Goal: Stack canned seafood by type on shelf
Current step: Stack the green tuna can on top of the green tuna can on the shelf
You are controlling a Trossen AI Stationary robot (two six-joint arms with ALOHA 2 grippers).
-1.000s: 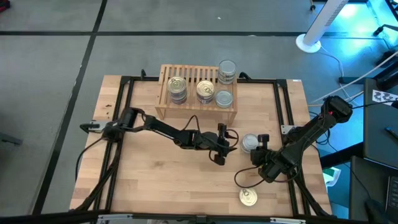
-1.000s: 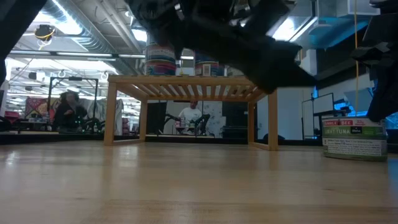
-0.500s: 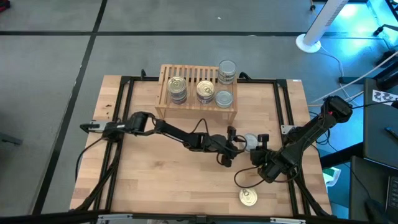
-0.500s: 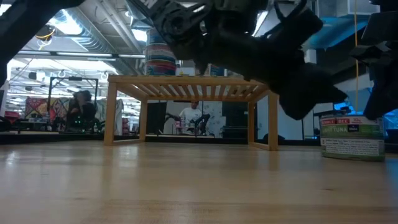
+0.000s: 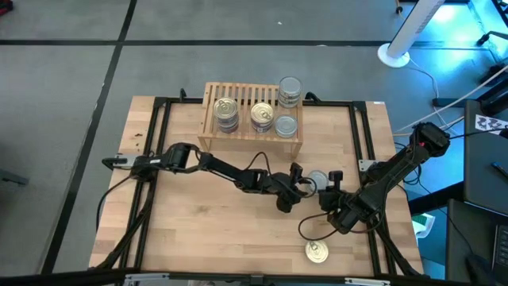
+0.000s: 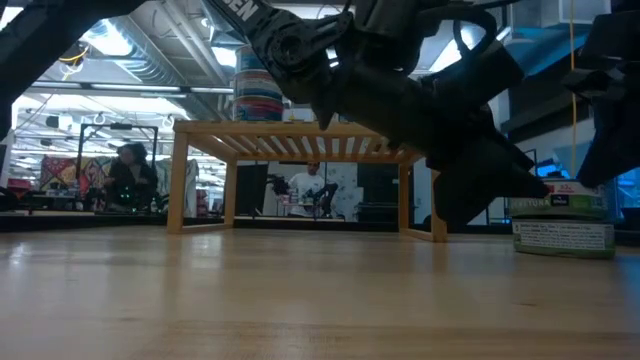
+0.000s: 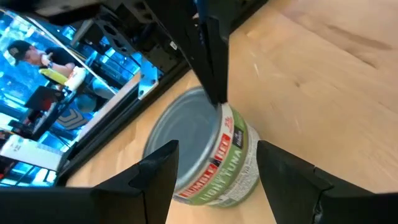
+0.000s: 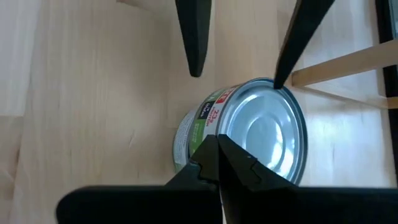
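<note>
A silver-lidded tin with a green label (image 7: pixel 208 158) stands on its base on the table, right of centre (image 5: pixel 317 181). My left gripper (image 5: pixel 305 186) reaches in low from the table's left and is open. Its fingers (image 7: pixel 158 177) both stand on one side of this tin. My right gripper (image 5: pixel 328 189) is shut and slants down over the tin's right side (image 8: pixel 219 149). The light-wood shelf (image 5: pixel 250 119) at the far side carries two gold-lidded tins (image 5: pixel 226 109) and a silver one (image 5: pixel 286 125). A stack of silver-lidded tins (image 5: pixel 290 89) stands at its far right corner. My left gripper has one fingertip (image 8: pixel 278 81) at the tin's top rim (image 8: pixel 268 84) and the other (image 8: pixel 195 65) beside its label wall; I cannot tell whether either touches. My right gripper's shut tips (image 7: pixel 212 74) stand at the tin's rim (image 7: pixel 219 107); whether they touch, I cannot tell.
A gold-lidded tin (image 5: pixel 317 252) stands near the table's front edge, with a cable loop (image 5: pixel 305 230) beside it. Black frame rails (image 5: pixel 361 135) run along the table's sides. Bare wood lies at the left and centre front.
My left gripper has gone toward the table's right edge and down, rolling as it went, until its open fingers came beside the green-labelled tin. My right gripper has kept still.
</note>
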